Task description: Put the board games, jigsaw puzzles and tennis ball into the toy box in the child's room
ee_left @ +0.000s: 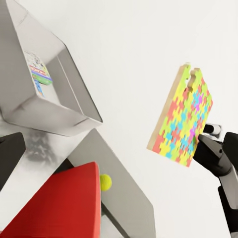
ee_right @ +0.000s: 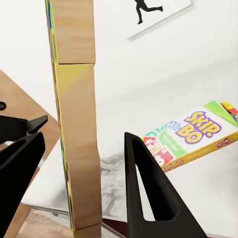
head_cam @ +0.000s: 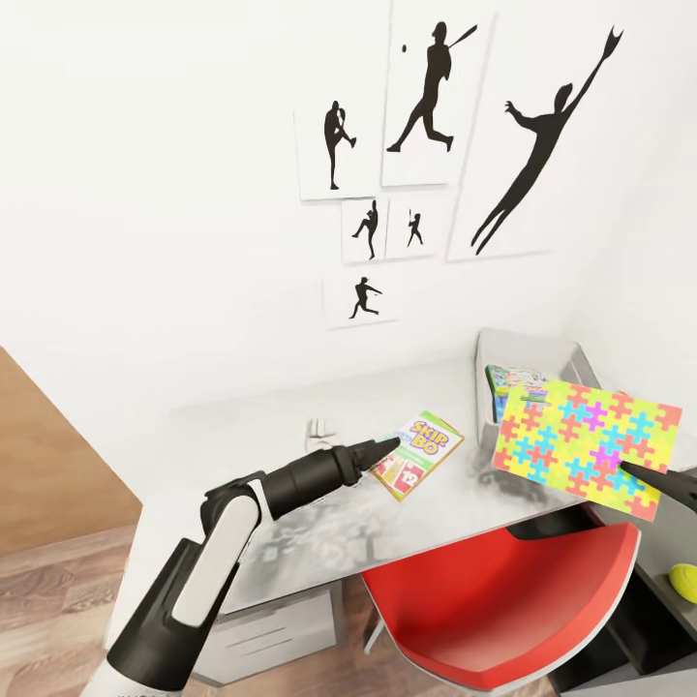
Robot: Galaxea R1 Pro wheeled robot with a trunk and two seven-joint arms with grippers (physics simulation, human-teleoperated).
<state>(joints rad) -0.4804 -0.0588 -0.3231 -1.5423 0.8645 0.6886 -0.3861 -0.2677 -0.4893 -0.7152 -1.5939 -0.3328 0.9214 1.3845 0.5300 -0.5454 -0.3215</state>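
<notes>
My right gripper [head_cam: 647, 474] is shut on one edge of a jigsaw puzzle [head_cam: 586, 445], held tilted in the air just in front of the toy box [head_cam: 571, 360]. Seen from the left wrist, the puzzle [ee_left: 183, 119] hangs beside the toy box [ee_left: 54, 116], which holds a colourful board game [ee_left: 38, 74]. The green Skip-Bo board game [head_cam: 418, 453] lies flat on the table [head_cam: 252, 426]. My left gripper [head_cam: 385, 446] hovers open at its near-left edge, empty. The tennis ball [head_cam: 683, 581] rests on a grey surface right of the chair.
A red chair [head_cam: 503, 600] is pushed under the table's front edge, below the held puzzle. White drawers [head_cam: 276, 634] sit beneath the tabletop. Black silhouette pictures [head_cam: 426, 97] hang on the white wall behind. Wood floor [head_cam: 48, 590] lies to the left.
</notes>
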